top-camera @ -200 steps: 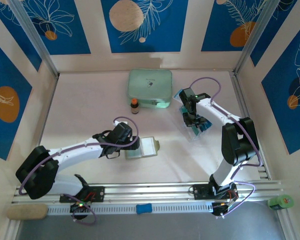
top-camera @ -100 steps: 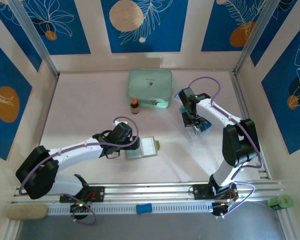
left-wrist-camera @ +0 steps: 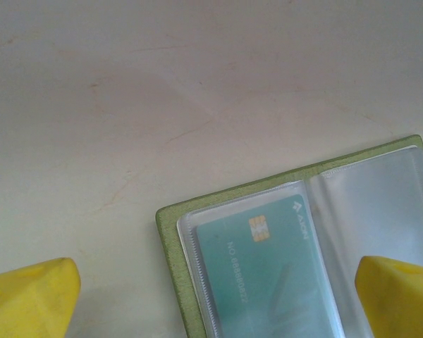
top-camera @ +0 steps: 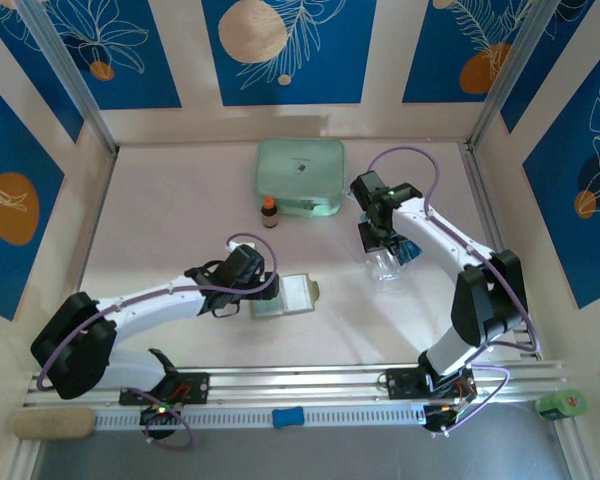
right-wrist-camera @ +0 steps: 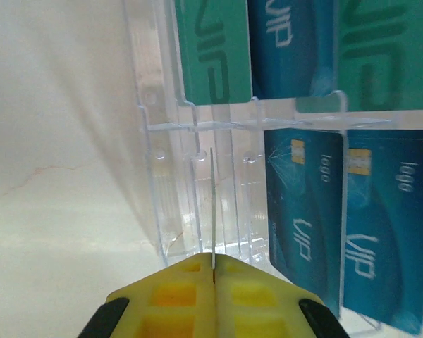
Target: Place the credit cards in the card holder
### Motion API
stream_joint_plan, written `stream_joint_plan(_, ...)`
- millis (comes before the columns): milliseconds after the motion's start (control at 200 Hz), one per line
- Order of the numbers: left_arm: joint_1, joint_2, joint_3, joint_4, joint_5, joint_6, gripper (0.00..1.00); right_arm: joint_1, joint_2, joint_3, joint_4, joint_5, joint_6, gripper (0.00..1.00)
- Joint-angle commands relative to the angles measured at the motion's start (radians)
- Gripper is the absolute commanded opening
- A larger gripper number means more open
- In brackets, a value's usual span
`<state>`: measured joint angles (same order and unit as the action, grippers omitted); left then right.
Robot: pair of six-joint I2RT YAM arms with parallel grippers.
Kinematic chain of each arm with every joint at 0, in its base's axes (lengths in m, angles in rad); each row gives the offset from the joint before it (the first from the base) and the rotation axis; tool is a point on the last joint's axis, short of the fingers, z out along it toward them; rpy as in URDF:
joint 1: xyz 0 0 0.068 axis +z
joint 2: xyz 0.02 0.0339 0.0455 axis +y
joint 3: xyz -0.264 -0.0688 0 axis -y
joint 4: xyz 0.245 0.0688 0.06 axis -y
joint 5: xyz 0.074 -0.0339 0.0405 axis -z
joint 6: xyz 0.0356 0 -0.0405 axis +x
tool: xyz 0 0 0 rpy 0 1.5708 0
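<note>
- right gripper [right-wrist-camera: 213, 271]: bottom centre of its wrist view. Yellow fingers are pressed together on a thin upright card lifted from the clear rack [right-wrist-camera: 170, 183].
- other cards [right-wrist-camera: 303, 204]: in the rack. 2 blue ones stand just right of the fingers; 3 more, teal and blue, run along the top edge.
- top view: this gripper [top-camera: 378, 245] sits right of centre, over the rack [top-camera: 392, 262].
- left gripper [left-wrist-camera: 215, 303]: jaws wide. 1 yellow fingertip [left-wrist-camera: 32, 296] is at lower left over bare table [left-wrist-camera: 127, 105], the other at lower right.
- holder [left-wrist-camera: 170, 274]: olive, lying open between the fingertips, with 1 teal card [left-wrist-camera: 268, 282] in its left clear pocket. Top view: centre [top-camera: 298, 293].
- mint case [top-camera: 300, 172] and small bottle [top-camera: 269, 212]: above the holder, apart from it.
</note>
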<state>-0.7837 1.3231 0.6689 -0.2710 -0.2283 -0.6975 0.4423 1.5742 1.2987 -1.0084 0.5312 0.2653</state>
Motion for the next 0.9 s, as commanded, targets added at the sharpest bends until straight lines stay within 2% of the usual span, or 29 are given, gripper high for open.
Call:
stream_joint_plan(0,-0.003,-0.015,0.023,-0.031,-0.009,0.024,1.00,0.017,-0.064,0.050,-0.056,-0.031,0.025,0.00)
stream_joint_plan(90,-0.002,-0.008,0.019,-0.037,-0.011,0.025,1.00,0.030,-0.102,0.055,-0.027,-0.120,0.053,0.00)
stream_joint_plan(210,-0.003,0.008,0.021,-0.062,-0.017,0.030,1.00,0.039,-0.166,-0.007,0.114,-0.349,0.112,0.00)
stream_joint_plan(340,-0.003,0.020,0.021,-0.088,-0.030,0.033,1.00,0.041,-0.236,-0.190,0.442,-0.646,0.251,0.00)
stream_joint_plan(425,-0.003,0.026,0.014,-0.095,-0.037,0.032,1.00,0.052,-0.252,-0.319,0.688,-0.786,0.371,0.00)
stream_joint_plan(510,-0.003,0.033,0.006,-0.098,-0.040,0.028,1.00,0.079,-0.246,-0.429,0.910,-0.838,0.470,0.00)
stream_joint_plan(610,-0.003,0.047,0.005,-0.100,-0.042,0.026,1.00,0.116,-0.220,-0.520,1.088,-0.838,0.545,0.00)
stream_joint_plan(895,-0.004,0.073,-0.003,-0.116,-0.063,0.017,1.00,0.177,-0.119,-0.678,1.369,-0.783,0.636,0.00)
